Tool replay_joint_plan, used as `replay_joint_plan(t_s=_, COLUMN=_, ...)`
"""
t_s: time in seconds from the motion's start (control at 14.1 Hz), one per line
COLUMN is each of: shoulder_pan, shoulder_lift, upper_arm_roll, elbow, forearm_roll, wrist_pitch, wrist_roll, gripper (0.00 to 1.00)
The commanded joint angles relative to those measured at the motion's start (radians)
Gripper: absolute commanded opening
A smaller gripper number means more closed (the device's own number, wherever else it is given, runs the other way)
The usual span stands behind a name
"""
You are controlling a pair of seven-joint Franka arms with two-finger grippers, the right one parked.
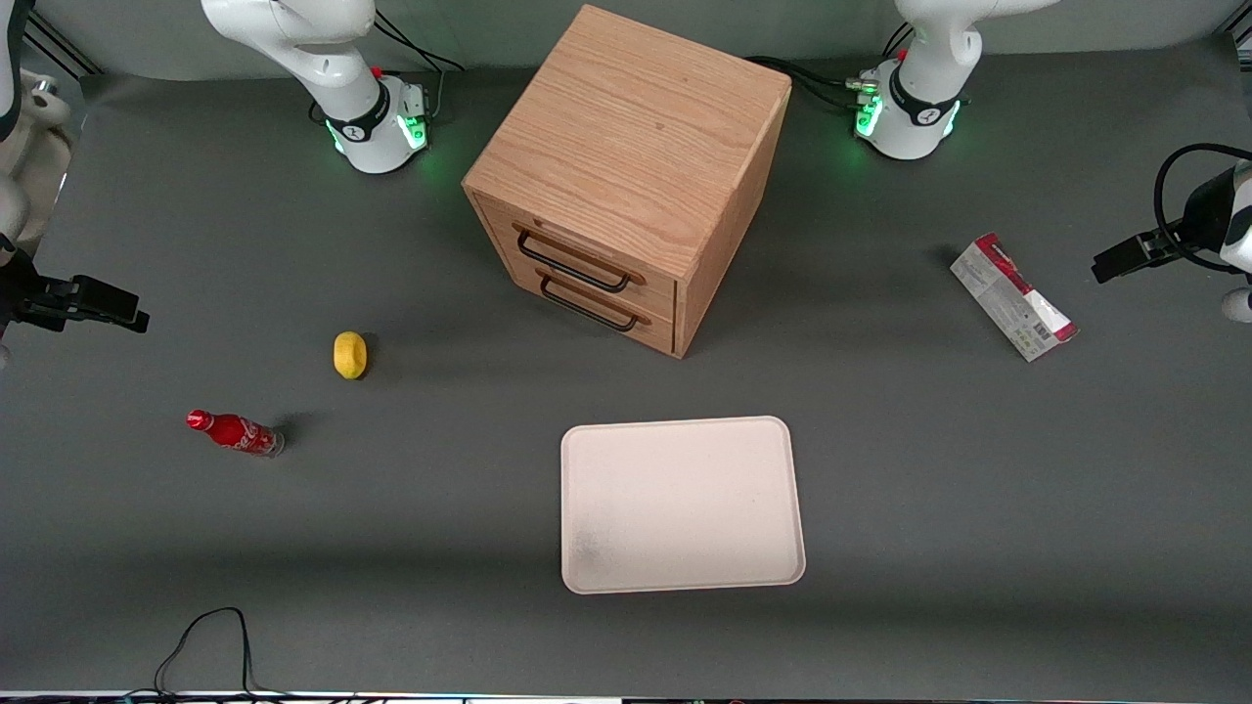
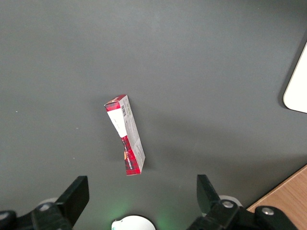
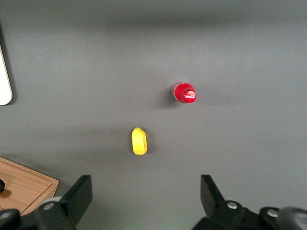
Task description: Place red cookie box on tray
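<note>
The red cookie box (image 1: 1012,296) lies flat on the grey table toward the working arm's end, its grey-white printed side up. It is farther from the front camera than the tray (image 1: 682,504), a cream-white flat rectangle with nothing on it. My left gripper (image 1: 1115,262) hangs high above the table beside the box, nearer the table's end. In the left wrist view the box (image 2: 124,134) lies apart from the gripper (image 2: 142,194), which is open with wide-spread fingers (image 2: 76,196) and holds nothing. One corner of the tray (image 2: 297,86) shows there.
A wooden drawer cabinet (image 1: 626,166) stands mid-table, farther from the front camera than the tray; its edge (image 2: 288,196) shows in the left wrist view. A yellow lemon (image 1: 350,354) and a small red cola bottle (image 1: 235,432) lie toward the parked arm's end.
</note>
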Motion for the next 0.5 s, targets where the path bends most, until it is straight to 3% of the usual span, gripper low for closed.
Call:
replay_joint_plan(t_s=0.0, shoulder_pan=0.004, shoulder_lift=0.014, upper_arm_roll=-0.001, elbow=0.036, forearm_roll=-0.010, wrist_pitch=-0.040, wrist_roll=0.016, gripper=1.00)
replay_joint_plan(t_s=0.43, shoulder_pan=0.006, shoulder_lift=0.012, upper_arm_roll=-0.001, elbow=0.041, forearm_roll=-0.008, wrist_pitch=-0.060, wrist_roll=0.019, gripper=1.00)
